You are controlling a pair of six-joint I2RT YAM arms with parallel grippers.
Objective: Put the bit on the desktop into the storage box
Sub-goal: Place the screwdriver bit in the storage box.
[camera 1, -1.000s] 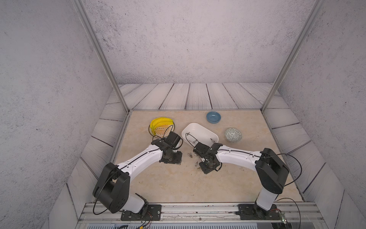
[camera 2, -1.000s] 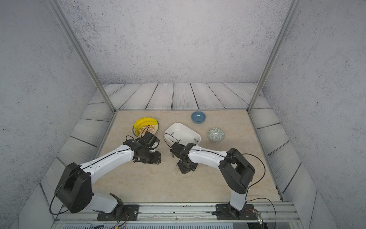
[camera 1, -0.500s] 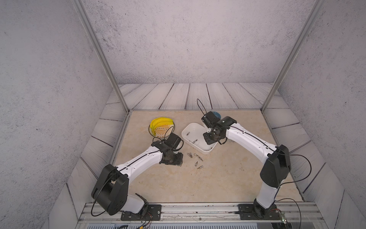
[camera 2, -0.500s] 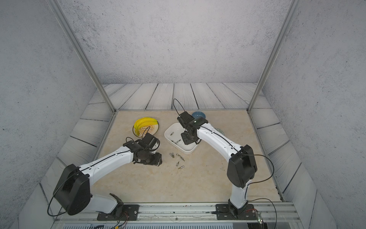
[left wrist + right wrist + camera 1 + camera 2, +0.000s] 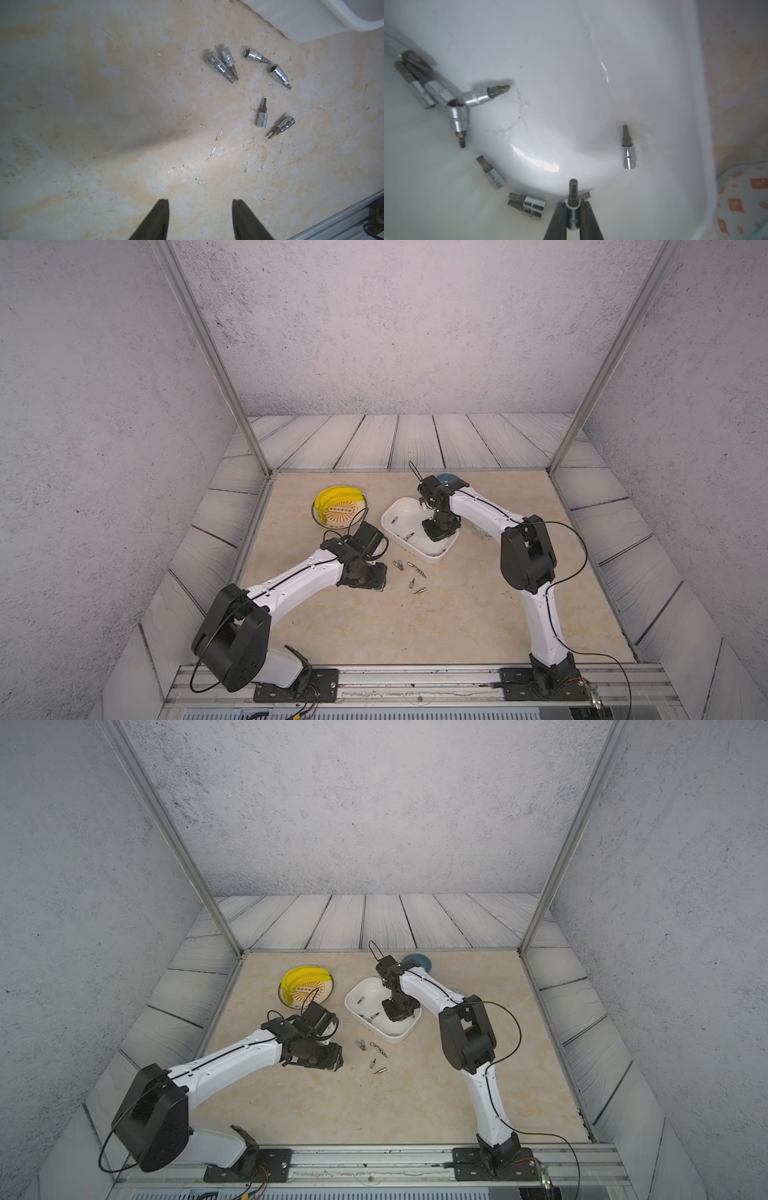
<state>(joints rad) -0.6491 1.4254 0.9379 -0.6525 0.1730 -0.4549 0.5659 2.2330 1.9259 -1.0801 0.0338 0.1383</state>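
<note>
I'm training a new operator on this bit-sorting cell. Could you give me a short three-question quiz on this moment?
1. True or false: the right gripper holds a bit over the storage box.
2. How many loose bits lie on the desktop in the left wrist view?
3. The left gripper is: A) shut on a bit, B) open and empty, C) shut and empty.
Key: 1 true; 2 six; 3 B.

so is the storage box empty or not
Not empty: several loose bits lie on the storage box floor, and the right gripper holds another bit over it.
</note>
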